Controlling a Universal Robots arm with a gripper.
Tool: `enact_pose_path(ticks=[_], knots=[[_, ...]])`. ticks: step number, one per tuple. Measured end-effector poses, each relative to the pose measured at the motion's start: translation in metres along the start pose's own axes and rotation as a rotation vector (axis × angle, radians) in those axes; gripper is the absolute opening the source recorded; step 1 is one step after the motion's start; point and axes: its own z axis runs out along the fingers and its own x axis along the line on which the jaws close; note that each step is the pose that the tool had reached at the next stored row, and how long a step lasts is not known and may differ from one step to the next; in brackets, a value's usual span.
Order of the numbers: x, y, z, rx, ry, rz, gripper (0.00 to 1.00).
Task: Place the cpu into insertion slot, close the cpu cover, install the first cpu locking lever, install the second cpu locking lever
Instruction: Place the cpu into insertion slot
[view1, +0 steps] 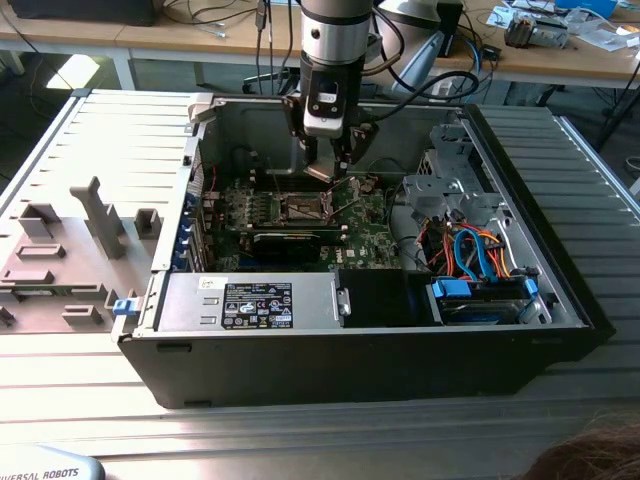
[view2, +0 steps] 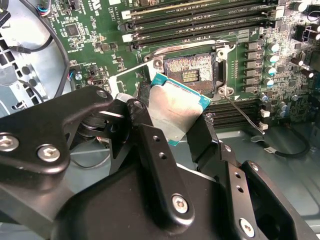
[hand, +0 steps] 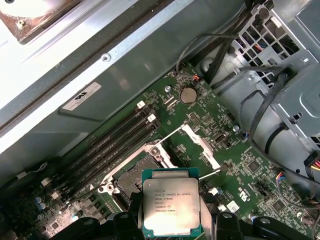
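We see the gripper (view1: 330, 165) hanging inside the open case (view1: 560, 300), low over the board (view2: 100, 30). It is clamped on the cpu (view2: 172, 112). In the second wrist view the two black fingers (view2: 155, 150) press on opposite edges of the chip, whose grey metal top faces the camera. The chip sits tilted between them, clear of the board.

In the first wrist view we find the cpu (hand: 171, 207) at the fingertips, its green rim showing around the metal top. The gripper (hand: 172, 222) closes in on it from both sides.

The slot (view2: 190, 70) lies just beyond the chip's far edge and below it, dark and bare, with its contact field exposed. We see the same slot (hand: 130, 177) just ahead of the held chip in the first wrist view. In the exterior view the slot (view1: 303, 208) is under the gripper and a little towards the exterior view's left.

The cover (hand: 200, 145) stands swung up and open beside the slot, off to one side of the gripper. A thin lever (view2: 243, 115) juts loose from a corner of the slot, close to one finger. The long memory slots (view2: 200, 20) run past the slot, farther from the gripper.
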Motion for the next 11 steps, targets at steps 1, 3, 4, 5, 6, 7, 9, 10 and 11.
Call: enact_pose_path(ticks=[1,3,4,5,6,7,9,10,11], knots=[[0.0,0.0,0.0,0.0001,0.0,0.002,0.54],[0.0,0.0,0.0,0.0001,-0.0003,0.007,0.54],[0.0,0.0,0.0,0.0002,-0.0005,0.009,0.54],[0.0,0.0,0.0,0.0002,-0.0005,0.011,0.54],[0.0,0.0,0.0,0.0002,-0.0006,0.012,0.54],[0.0,0.0,0.0,0.0003,-0.0007,0.014,0.54],[0.0,0.0,0.0,0.0003,-0.0009,0.017,0.54],[0.0,0.0,0.0,0.0003,-0.0009,0.018,0.54],[0.0,0.0,0.0,0.0003,-0.0009,0.02,0.54]])
